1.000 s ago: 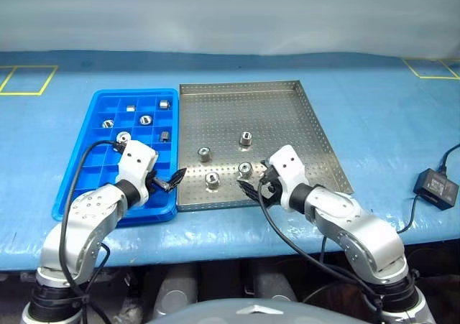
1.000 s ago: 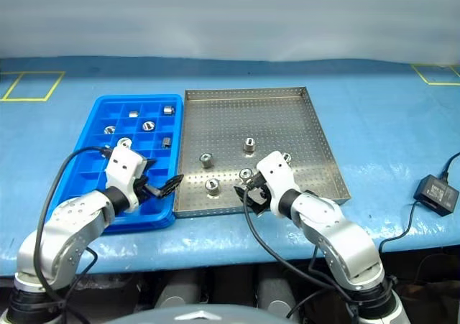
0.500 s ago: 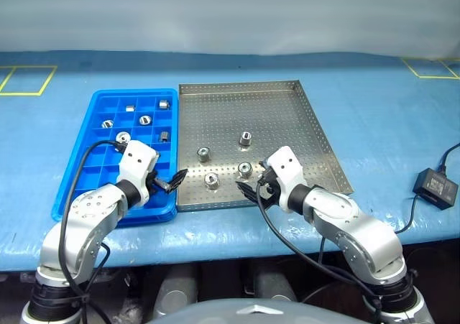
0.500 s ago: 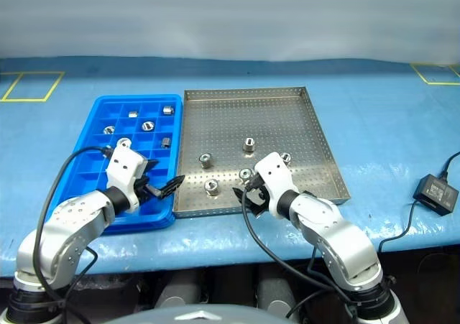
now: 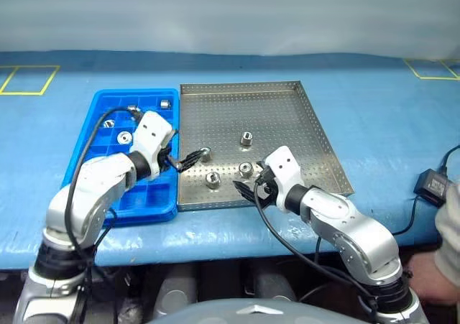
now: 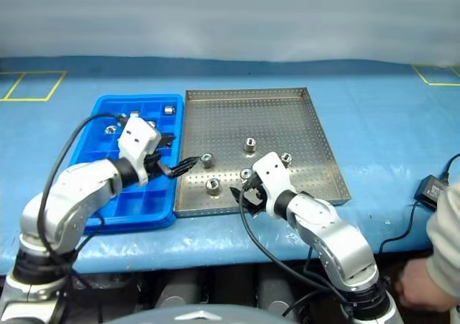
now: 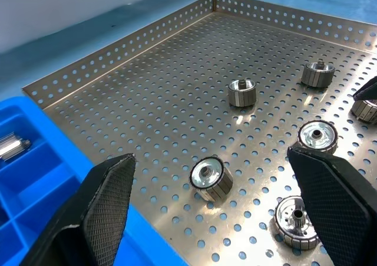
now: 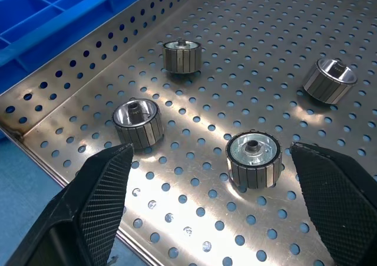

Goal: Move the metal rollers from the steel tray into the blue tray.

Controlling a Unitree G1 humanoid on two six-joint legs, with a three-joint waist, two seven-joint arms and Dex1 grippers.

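The steel tray [image 5: 237, 87] lies in the middle of the table, with the blue tray [image 5: 80, 159] beside it on the left. Several metal rollers stand on the perforated floor, among them one [image 5: 246, 139] mid-tray and one [image 5: 213, 179] near the front. My left gripper [image 5: 191, 159] hovers open over the steel tray's left edge, and a roller [image 7: 207, 177] lies just ahead between its fingers [image 7: 106, 207]. My right gripper [image 5: 248, 190] is open at the tray's front rim, with two rollers [image 8: 136, 121] [image 8: 253, 158] close before it. Several rollers [image 5: 164, 103] sit in the blue tray's far compartments.
A black power adapter [image 6: 431, 190] with its cable lies on the light-blue table cover at the right. A person's sleeve [image 5: 449, 230] and hand [image 5: 430, 274] show at the lower right, below the table edge. Yellow tape squares [image 5: 27, 80] mark the far corners.
My left arm has lifted and swung right, from the blue tray's near corner to over the steel tray's left edge. A person's sleeve and hand have appeared at the lower right. The right arm stayed still.
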